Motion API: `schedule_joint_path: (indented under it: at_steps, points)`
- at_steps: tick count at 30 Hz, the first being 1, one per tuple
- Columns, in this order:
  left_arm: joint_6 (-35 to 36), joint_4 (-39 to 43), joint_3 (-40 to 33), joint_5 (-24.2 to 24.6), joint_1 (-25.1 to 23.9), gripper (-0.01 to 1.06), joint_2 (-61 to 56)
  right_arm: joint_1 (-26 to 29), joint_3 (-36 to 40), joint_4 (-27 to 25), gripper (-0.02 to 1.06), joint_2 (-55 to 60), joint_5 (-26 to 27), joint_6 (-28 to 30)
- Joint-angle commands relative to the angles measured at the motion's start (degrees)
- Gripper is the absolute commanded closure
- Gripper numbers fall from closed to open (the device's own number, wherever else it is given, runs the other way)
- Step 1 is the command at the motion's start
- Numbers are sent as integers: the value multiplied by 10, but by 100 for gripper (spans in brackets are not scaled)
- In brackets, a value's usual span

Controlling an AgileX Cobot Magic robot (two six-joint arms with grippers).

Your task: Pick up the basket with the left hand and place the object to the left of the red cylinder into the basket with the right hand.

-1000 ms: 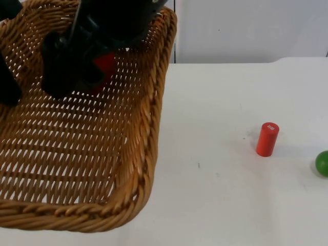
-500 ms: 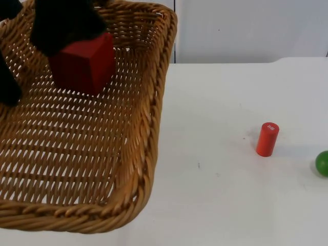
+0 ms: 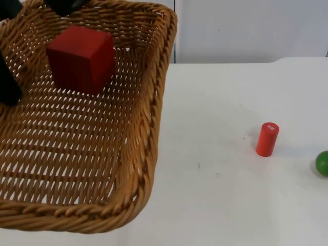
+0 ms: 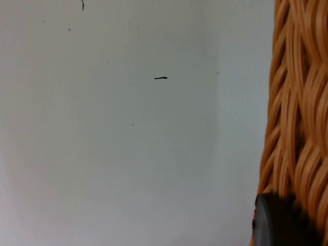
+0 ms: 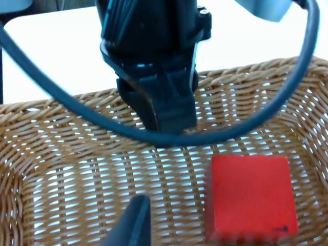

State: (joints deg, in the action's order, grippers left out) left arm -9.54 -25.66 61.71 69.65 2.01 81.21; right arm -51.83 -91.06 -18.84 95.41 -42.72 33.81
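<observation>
Top view: the basket [image 3: 148,154] hangs raised over the left side of the table [image 3: 220,205]. My left gripper [image 3: 7,87] is a black shape at the basket's left wall, clamped on that wall. The red cube [image 3: 81,59] lies on the woven floor inside the basket, toward its far end, touching neither gripper. My right gripper [image 3: 64,5] is just above the basket's far rim, up over the cube and apart from it. The red cylinder [image 3: 267,139] stands upright on the table, well to the right of the basket. A green ball [image 3: 322,163] sits near it, farther right, at the picture's edge. The grey wall [image 3: 246,31] closes off the table behind.

Left wrist view: the basket's woven rim [image 4: 297,102] is close up, with my black fingertip [image 4: 277,223] pressed against it. Bare table [image 4: 128,128] lies beside the rim.

Right wrist view: I look down into the basket [image 5: 51,169]. The cube [image 5: 251,197] rests flat on its floor, one face up. My own fingertip [image 5: 133,223] stands off to one side of the cube, not touching it. My right fingers are spread and hold nothing. Across the basket the left gripper [image 5: 169,123] is closed over the opposite rim, gripping the wicker. White table shows beyond that rim.
</observation>
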Motion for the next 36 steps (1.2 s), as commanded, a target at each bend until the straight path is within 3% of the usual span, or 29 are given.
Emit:
schedule_joint_path:
  at_steps: [1,5,31,36]
  points:
    - [-1,-22,2,3,2,105,-6,0,32,-6,5,-26,34,0]
    - [-1,-22,2,3,2,105,-6,0,66,-7,5,-47,61,0]
    - [-11,-20,2,3,2,105,20,0,75,-28,5,-50,53,0]
    - [-28,-24,2,-36,2,105,54,0,77,-33,5,-50,51,0]
